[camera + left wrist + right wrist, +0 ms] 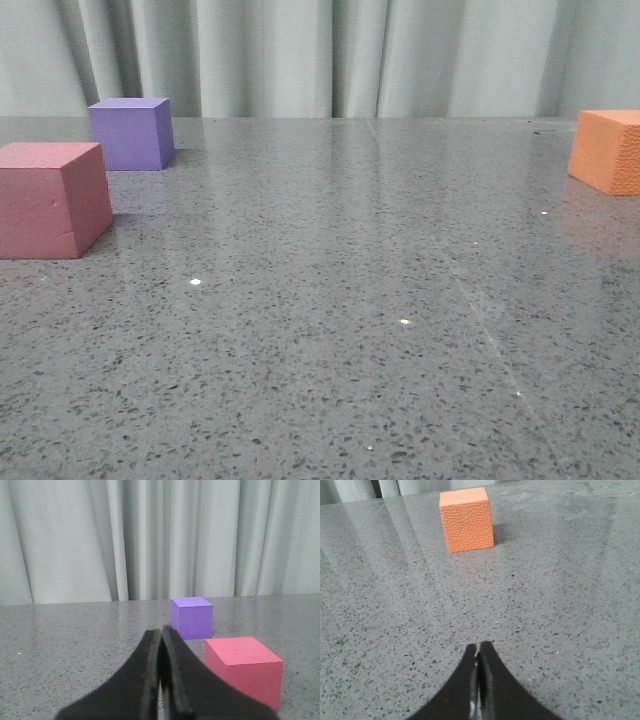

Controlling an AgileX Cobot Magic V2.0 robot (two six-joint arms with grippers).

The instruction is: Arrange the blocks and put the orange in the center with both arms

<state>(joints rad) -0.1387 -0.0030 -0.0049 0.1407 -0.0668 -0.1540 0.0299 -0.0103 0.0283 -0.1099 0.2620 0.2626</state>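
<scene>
The pink-red cube (pixel 52 198) sits at the table's left edge, with the purple cube (pixel 131 132) just behind it. The orange cube (pixel 607 150), pebbled, sits at the far right, cut by the frame edge. No gripper shows in the front view. In the left wrist view my left gripper (pixel 161 630) is shut and empty, short of the purple cube (pixel 192 616) and the pink-red cube (pixel 245 668). In the right wrist view my right gripper (pixel 479 646) is shut and empty, well short of the orange cube (pixel 466 518).
The grey speckled tabletop (pixel 330 300) stretches between the cubes. A pale pleated curtain (pixel 320 55) hangs behind the table's far edge.
</scene>
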